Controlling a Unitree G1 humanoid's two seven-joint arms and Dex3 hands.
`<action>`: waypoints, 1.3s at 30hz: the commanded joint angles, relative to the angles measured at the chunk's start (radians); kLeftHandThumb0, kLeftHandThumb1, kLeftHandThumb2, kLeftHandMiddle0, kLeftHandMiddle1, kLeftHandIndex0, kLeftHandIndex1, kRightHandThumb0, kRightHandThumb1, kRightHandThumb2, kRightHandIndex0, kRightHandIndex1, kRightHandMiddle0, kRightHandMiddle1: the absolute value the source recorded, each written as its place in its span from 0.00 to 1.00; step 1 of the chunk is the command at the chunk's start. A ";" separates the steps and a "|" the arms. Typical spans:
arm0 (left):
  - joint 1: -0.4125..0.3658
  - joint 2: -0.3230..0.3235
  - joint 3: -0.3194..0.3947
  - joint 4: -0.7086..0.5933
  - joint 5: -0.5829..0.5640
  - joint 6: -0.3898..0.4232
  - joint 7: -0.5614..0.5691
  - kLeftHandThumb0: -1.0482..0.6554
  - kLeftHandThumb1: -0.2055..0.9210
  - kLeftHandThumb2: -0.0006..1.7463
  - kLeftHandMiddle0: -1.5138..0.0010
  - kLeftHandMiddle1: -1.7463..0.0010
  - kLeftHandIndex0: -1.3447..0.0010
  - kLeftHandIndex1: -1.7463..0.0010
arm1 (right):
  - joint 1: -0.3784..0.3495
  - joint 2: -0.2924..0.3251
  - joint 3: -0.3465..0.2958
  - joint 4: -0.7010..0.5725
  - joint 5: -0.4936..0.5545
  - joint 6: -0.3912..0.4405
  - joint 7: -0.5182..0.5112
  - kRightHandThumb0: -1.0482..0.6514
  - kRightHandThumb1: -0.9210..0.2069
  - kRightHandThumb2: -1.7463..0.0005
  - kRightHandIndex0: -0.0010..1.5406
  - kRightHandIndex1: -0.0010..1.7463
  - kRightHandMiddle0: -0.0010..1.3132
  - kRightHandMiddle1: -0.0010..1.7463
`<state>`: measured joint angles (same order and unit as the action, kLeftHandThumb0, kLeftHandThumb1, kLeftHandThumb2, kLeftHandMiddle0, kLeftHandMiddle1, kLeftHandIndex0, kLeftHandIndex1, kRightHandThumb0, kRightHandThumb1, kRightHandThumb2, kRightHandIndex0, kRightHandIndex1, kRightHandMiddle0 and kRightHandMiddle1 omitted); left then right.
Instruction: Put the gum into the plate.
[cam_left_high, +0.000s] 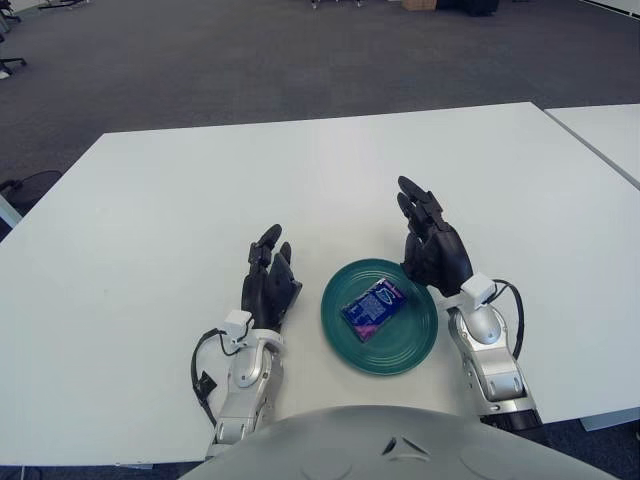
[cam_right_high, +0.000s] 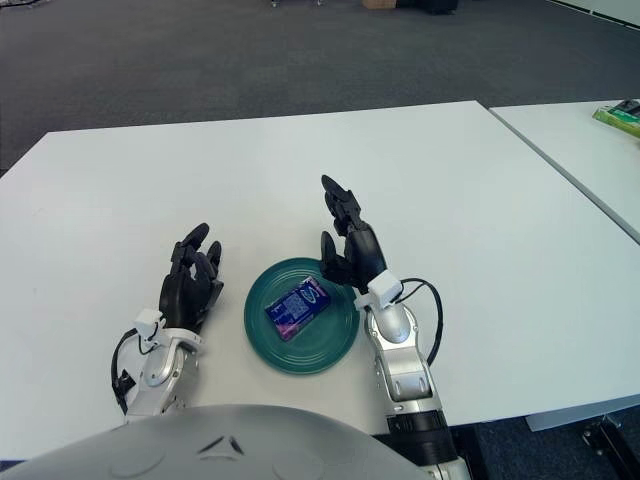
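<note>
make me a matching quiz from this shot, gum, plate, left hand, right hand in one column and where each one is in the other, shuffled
Column one:
1. gum
2. plate
3. left hand
4. right hand

Column two:
A. open, at the plate's right rim, fingers pointing away from the robot
B. on the white table, between the two hands
C. lying inside the green dish
D. open, left of the plate

Pairs: 1-C, 2-B, 3-D, 4-A
</note>
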<state>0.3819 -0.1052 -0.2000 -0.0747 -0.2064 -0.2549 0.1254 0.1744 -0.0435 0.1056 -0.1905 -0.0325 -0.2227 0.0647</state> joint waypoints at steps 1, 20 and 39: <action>0.012 -0.017 0.021 -0.009 0.009 0.006 -0.005 0.21 1.00 0.51 0.75 0.99 0.92 0.54 | -0.002 0.020 -0.030 -0.019 -0.008 0.022 -0.043 0.12 0.00 0.50 0.12 0.01 0.00 0.26; 0.066 -0.005 0.061 -0.061 0.061 0.051 -0.028 0.18 1.00 0.48 0.71 0.98 0.88 0.53 | 0.101 0.003 -0.087 0.018 0.017 0.091 -0.045 0.16 0.00 0.53 0.16 0.01 0.00 0.29; 0.122 -0.018 0.039 -0.110 0.099 0.050 -0.055 0.18 1.00 0.46 0.69 0.98 0.89 0.52 | 0.247 0.030 -0.035 -0.074 -0.061 0.180 -0.097 0.21 0.00 0.53 0.19 0.01 0.00 0.28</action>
<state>0.5082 -0.1062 -0.1425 -0.1701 -0.1255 -0.2164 0.0668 0.4043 -0.0207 0.0672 -0.2394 -0.0752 -0.0619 -0.0183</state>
